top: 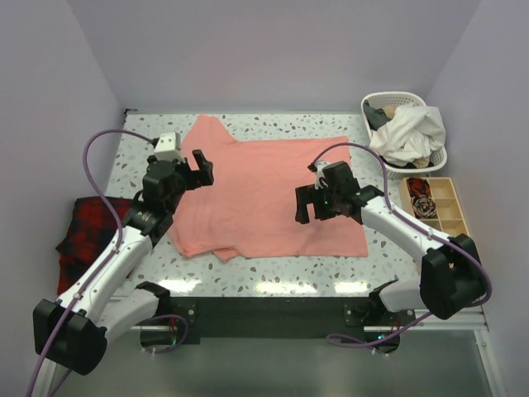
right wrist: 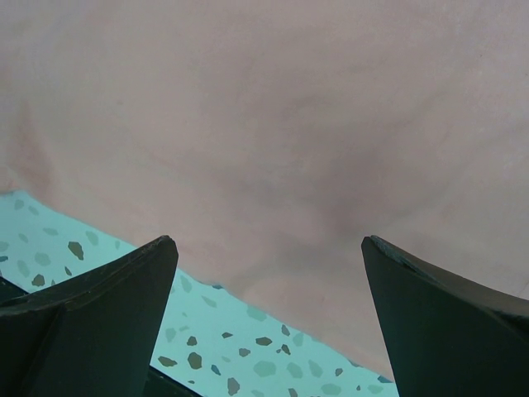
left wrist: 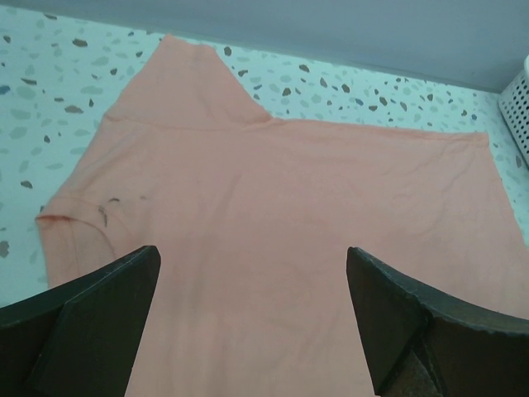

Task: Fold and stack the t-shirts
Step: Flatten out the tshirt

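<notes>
A salmon-pink t-shirt (top: 264, 194) lies spread flat across the middle of the speckled table (top: 331, 273), with one sleeve pointing to the far side. My left gripper (top: 198, 169) hovers over the shirt's left side, open and holding nothing. The left wrist view shows the t-shirt (left wrist: 289, 207) filling the space past the left gripper (left wrist: 252, 252). My right gripper (top: 302, 205) hangs over the shirt's right part, also open and empty. In the right wrist view the right gripper (right wrist: 269, 241) straddles the t-shirt (right wrist: 273, 107) edge, with bare table (right wrist: 231, 339) below it.
A red-and-black plaid cloth (top: 91, 227) lies bunched at the table's left edge. A white basket (top: 405, 132) heaped with clothes stands at the far right, its wall also showing as the basket (left wrist: 521, 107) in the left wrist view. A wooden compartment tray (top: 438, 203) sits beside it.
</notes>
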You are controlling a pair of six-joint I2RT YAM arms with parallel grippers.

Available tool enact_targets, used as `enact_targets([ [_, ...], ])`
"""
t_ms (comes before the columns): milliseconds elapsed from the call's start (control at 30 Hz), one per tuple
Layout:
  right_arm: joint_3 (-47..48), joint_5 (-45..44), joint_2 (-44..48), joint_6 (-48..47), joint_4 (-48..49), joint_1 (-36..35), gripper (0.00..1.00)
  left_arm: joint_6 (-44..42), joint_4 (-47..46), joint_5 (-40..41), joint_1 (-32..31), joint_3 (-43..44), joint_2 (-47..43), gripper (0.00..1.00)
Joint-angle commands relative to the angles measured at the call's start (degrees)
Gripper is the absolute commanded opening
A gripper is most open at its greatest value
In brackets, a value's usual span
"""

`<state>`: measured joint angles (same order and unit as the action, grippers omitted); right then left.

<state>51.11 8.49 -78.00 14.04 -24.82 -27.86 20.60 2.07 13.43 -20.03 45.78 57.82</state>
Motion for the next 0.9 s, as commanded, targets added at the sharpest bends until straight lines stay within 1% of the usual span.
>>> enact_targets([
  [0,0.4,0.6,1.2,-0.2,1.2,-0.3,0.99,6.7,1.0,-3.5,-0.1,-8.5,-5.2,1.0],
  [67,0.0,0.6,1.0,-0.3,1.4,-0.3,0.99,9.6,1.0,-4.5,-0.1,-11.8,-7.3,1.0],
  [100,-0.1,0.6,0.8,-0.4,1.4,-0.3,0.99,10.7,1.0,-4.5,-0.1,-15.0,-9.4,1.0],
  [200,0.1,0.7,0.3,-0.6,1.4,-0.4,0.99,14.2,0.7,-5.7,-0.1,-19.5,-12.1,0.99],
  [367,0.5,0.9,-0.1,-0.7,1.4,-0.4,0.99,15.8,2.6,-6.6,-0.2,-22.8,-14.0,0.94],
  [467,0.0,0.5,0.6,-0.7,1.6,-0.3,0.99,16.7,2.1,-7.6,-0.4,-24.9,-15.2,0.93],
  [867,-0.7,0.0,0.2,-0.6,1.6,-0.3,0.99,17.1,2.2,-7.2,-0.4,-25.7,-15.5,0.92],
])
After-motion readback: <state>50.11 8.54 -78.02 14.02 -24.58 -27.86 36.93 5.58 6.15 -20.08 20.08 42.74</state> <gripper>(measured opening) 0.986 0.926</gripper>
